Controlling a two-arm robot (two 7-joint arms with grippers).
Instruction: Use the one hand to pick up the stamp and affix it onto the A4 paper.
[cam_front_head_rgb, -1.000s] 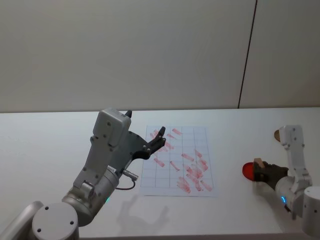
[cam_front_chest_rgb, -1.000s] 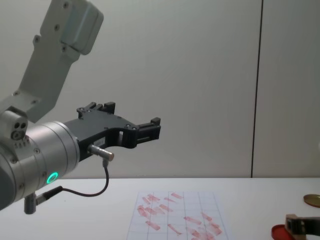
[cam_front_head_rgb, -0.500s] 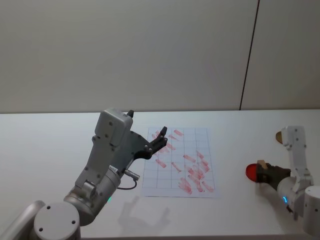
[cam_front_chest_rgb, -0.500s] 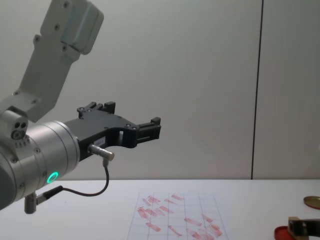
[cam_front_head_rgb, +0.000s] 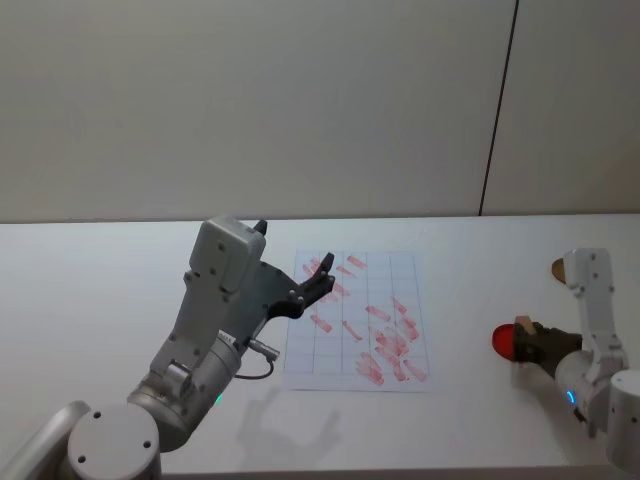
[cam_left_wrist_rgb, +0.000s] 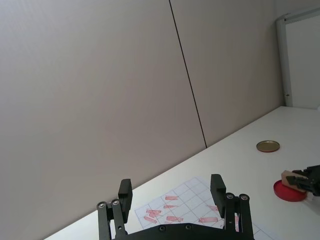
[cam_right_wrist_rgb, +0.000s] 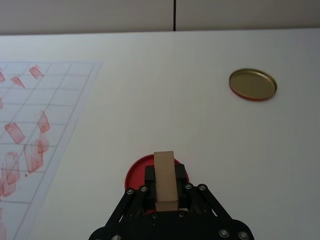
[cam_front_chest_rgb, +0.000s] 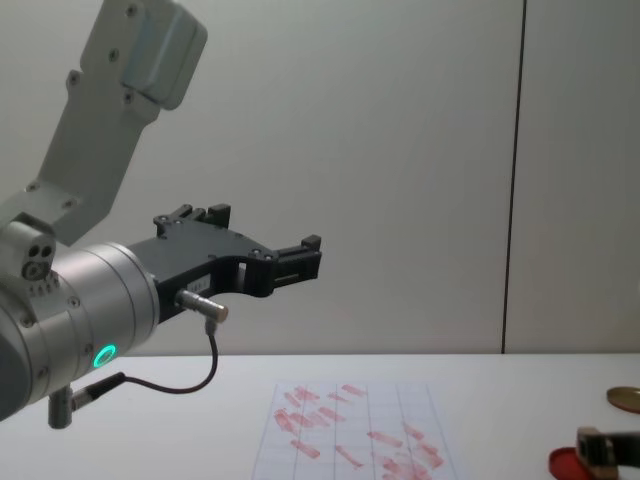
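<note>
The stamp (cam_right_wrist_rgb: 164, 181), a small light-tan wooden block, looks light, stiff and sturdy, with plain smooth faces that could slip. It is probably best pinched across its two long sides near the middle, inked face kept level. The right gripper (cam_right_wrist_rgb: 164, 175) has it that way, jaws closed narrowly on the block, over the flat round red disc (cam_right_wrist_rgb: 135, 175) on the near right of the white tabletop (cam_front_head_rgb: 100, 280); whether stamp and disc touch I cannot tell. The white gridded A4 paper (cam_right_wrist_rgb: 60, 95) with its red marks lies well apart to the left, and a round gold-coloured lid (cam_right_wrist_rgb: 252, 84) lies farther right. The left gripper (cam_left_wrist_rgb: 171, 183) hangs above the paper's left edge, jaws wide and empty.
</note>
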